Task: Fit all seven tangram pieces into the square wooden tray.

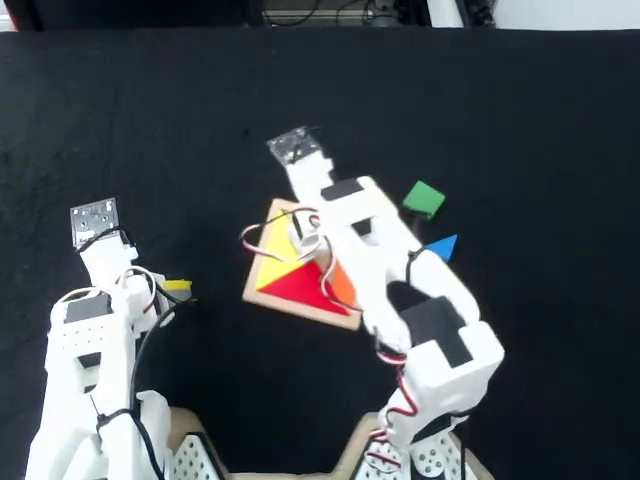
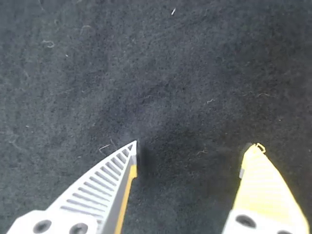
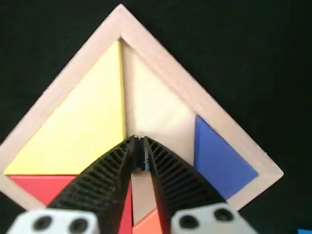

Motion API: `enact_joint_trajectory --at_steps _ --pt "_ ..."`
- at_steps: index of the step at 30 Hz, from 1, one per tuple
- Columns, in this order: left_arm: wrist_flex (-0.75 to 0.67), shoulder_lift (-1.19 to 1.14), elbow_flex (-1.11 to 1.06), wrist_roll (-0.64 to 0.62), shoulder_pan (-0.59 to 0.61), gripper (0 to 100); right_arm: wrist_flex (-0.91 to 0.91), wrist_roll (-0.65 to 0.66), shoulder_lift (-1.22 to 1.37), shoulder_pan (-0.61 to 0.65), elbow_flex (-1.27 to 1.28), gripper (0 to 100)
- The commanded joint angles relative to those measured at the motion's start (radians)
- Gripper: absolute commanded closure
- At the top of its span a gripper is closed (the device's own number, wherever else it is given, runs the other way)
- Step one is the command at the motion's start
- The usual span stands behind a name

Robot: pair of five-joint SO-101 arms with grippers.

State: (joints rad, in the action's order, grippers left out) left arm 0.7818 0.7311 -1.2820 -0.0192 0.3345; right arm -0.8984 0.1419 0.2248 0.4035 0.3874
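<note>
Wooden square tray [image 3: 161, 63] sits mid-table on black cloth [image 2: 146, 58], holding a yellow triangle [image 3: 83, 131], red triangle [image 3: 39, 185], blue triangle [image 3: 217, 156] and orange piece [image 3: 151, 224]. The right gripper [image 3: 140, 146] hovers over its centre, clenched tight. A green square [image 1: 424, 199] and small blue triangle [image 1: 441, 247] lie just beside the tray. The left gripper [image 2: 194, 144] is spread wide over bare cloth.

Black cloth-covered table [image 1: 520, 110], viewed from above. Near the middle, lying flat and turned slightly askew: square wooden tray [image 1: 290, 303]. On the bare cloth near the tray's right side, 2 loose pieces, apart from each other: green square [image 1: 424, 199] farther back, small blue triangle [image 1: 441, 246] nearer the front.
</note>
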Motion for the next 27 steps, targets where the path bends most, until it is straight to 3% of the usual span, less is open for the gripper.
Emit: enact_joint_trajectory --at_steps 1,27 --pt "-0.003 0.008 0.002 0.014 -0.012 67 -0.009 0.012 -0.005 0.064 -0.038 98.8" --pt "-0.003 0.008 0.002 0.014 -0.012 67 -0.044 0.054 -0.025 -0.068 -0.022 98.8"
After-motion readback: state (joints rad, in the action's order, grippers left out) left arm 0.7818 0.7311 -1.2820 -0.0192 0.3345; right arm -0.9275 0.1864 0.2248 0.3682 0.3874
